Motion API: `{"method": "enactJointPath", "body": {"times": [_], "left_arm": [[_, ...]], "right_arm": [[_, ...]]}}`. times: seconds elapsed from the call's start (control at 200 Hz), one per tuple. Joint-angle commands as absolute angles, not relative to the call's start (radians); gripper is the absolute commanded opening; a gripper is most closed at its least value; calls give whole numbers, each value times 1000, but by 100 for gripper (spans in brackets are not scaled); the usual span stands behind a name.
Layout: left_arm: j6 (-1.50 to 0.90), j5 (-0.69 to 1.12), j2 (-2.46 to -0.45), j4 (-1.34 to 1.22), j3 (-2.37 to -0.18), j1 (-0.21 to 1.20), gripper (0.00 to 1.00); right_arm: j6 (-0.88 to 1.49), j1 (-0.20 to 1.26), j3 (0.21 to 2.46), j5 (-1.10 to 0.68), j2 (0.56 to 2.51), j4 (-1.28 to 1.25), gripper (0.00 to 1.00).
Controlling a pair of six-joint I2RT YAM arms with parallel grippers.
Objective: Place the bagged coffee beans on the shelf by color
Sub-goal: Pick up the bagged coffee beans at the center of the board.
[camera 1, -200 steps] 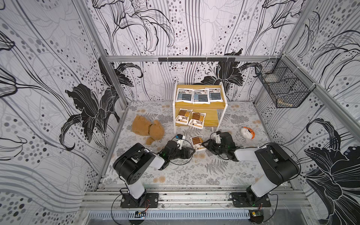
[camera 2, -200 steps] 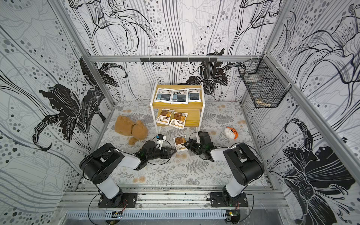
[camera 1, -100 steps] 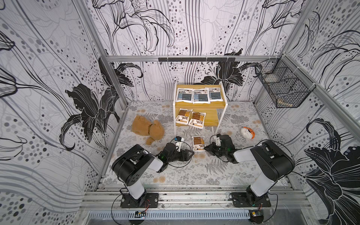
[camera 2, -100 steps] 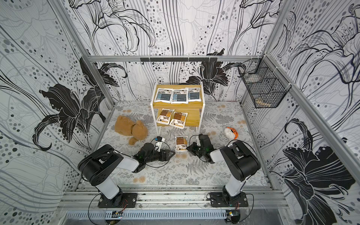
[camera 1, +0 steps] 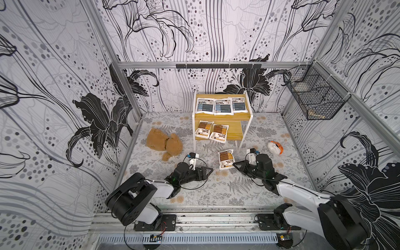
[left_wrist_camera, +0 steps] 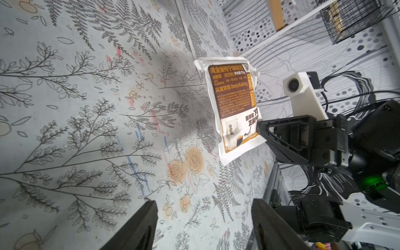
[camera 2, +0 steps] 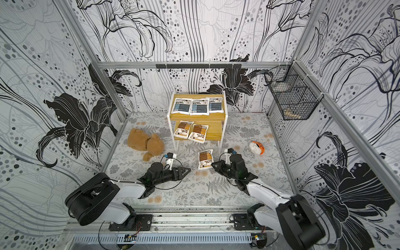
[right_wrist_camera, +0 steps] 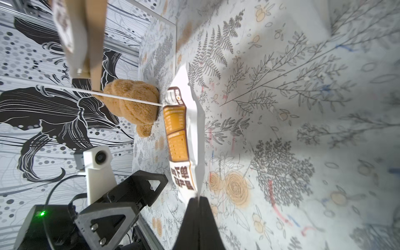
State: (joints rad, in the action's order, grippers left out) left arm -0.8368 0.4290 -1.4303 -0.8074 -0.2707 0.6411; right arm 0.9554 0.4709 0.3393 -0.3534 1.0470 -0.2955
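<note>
A brown-panel coffee bag hangs above the floor mat in front of the shelf. My right gripper is shut on its near corner, and the pinched white edge shows between the jaws in the right wrist view, lifted a little. My left gripper stands open and empty to the bag's left, apart from it; its fingers frame bare mat. Three blue-panel bags lie on the shelf's top board. Two brown-panel bags lie on the left of the lower board.
A brown teddy bear lies left of the shelf. A white-and-orange ball toy sits at its right. A black wire basket hangs on the right wall. The shelf's white front legs stand just behind the held bag.
My right gripper has shut on the brown bag's corner, and the bag has shifted slightly to the right. The left gripper has drawn back from the bag, still open.
</note>
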Motion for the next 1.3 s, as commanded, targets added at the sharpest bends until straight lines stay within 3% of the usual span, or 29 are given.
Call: {"method": "enactJointPath", "body": {"times": [0.0,0.335,0.721,0.896,1.291], "left_arm": [[-916,452,-1371,-786,-254,675,73],[-1054,324,-1132,-784,-234,798,73],[-1051,233,-1145,-810,-353,893,73],[-1066,222,-1195,-946,-380,917,73],[-1090,207,-1339,-1041,-482,962,61]], "right_arm": [[956,475,309,-306,904,-123,0],[1025,476,350,-315,589,71,0],[1058,475,540,-404,621,81,0],[1066,476,577,-421,632,93,0],[1068,477,626,-450,637,137,0]]}}
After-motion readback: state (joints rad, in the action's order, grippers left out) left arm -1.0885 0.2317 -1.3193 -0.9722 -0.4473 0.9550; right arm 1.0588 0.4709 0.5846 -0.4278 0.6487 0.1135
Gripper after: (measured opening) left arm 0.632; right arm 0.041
